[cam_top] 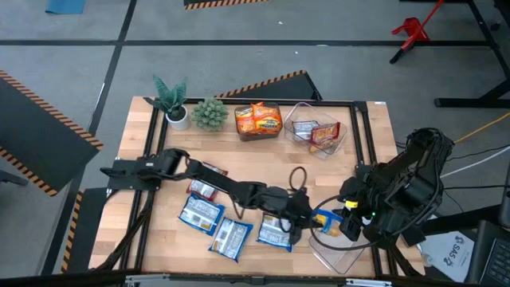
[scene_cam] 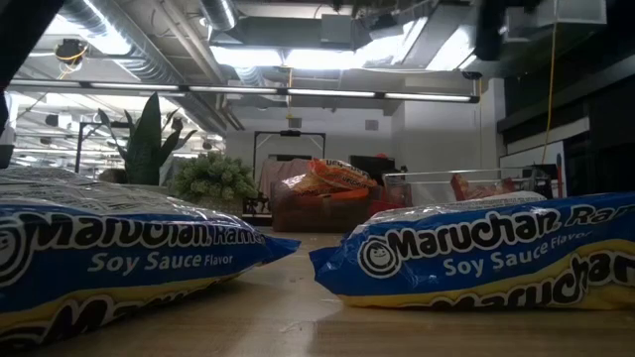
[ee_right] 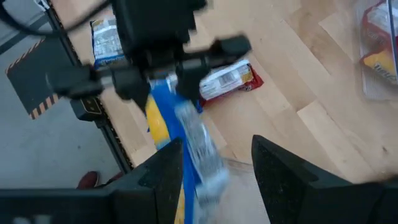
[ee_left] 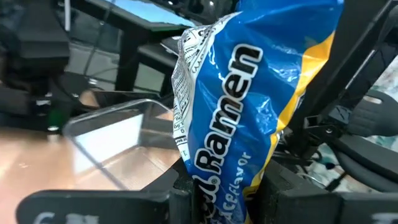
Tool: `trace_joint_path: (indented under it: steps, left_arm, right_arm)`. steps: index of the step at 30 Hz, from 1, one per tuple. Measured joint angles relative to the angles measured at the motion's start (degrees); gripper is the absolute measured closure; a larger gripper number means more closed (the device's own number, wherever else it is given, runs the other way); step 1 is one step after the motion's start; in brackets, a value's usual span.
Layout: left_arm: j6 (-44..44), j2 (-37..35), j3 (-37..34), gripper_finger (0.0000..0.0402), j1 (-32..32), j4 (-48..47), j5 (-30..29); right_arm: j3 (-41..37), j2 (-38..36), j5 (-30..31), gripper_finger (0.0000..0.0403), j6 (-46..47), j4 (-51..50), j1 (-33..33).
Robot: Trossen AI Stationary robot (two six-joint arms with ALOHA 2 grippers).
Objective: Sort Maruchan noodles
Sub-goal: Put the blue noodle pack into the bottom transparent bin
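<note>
My left gripper (cam_top: 307, 215) reaches across the near right part of the table, shut on a blue-and-white Maruchan packet (cam_top: 324, 218). My right gripper (ee_right: 217, 177) faces it, open, and the packet's free end (ee_right: 202, 155) lies between its fingers. Three more blue packets (cam_top: 231, 237) lie flat on the near middle of the table, and a red-brown one (cam_top: 203, 190) lies behind them. Orange packets (cam_top: 259, 119) sit in a bin at the far edge. Red-brown ones (cam_top: 323, 134) fill a clear bin beside it. My left gripper pinches the blue packet by one end (ee_left: 214, 177) between its two fingers, coming roughly level from the table's left. The packet is lifted clear of the table and sticks out past the fingers toward the right arm. My right gripper: whether its fingers (ee_right: 165, 174) touch the packet's free end I cannot tell.
A clear bin (cam_top: 343, 249) stands at the near right corner, below both grippers. Two potted plants (cam_top: 191, 110) stand at the far left. In the low view, two blue packets (scene_cam: 129, 248) lie close to the camera. Bare wood shows in the table's middle (cam_top: 263, 163).
</note>
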Motion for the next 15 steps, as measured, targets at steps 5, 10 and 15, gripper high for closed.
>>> trace_joint_path:
  steps: [5, 10, 15]
  left_arm:
    - [-0.96, 5.25, 8.38, 0.0323, 0.06, -5.02, 1.1]
    - [-3.5, 9.2, 13.69, 0.0323, 0.21, -6.79, 1.23]
    - [-8.19, 12.31, 16.08, 0.0322, 0.21, -7.16, 1.98]
  right_arm:
    - [0.0, 0.02, 2.34, 0.0228, -0.11, -0.01, 0.0]
    - [0.0, 0.04, 3.2, 0.0228, -0.64, -0.01, 0.0]
    - [0.0, 0.04, 5.06, 0.0228, -0.9, -0.02, 0.0]
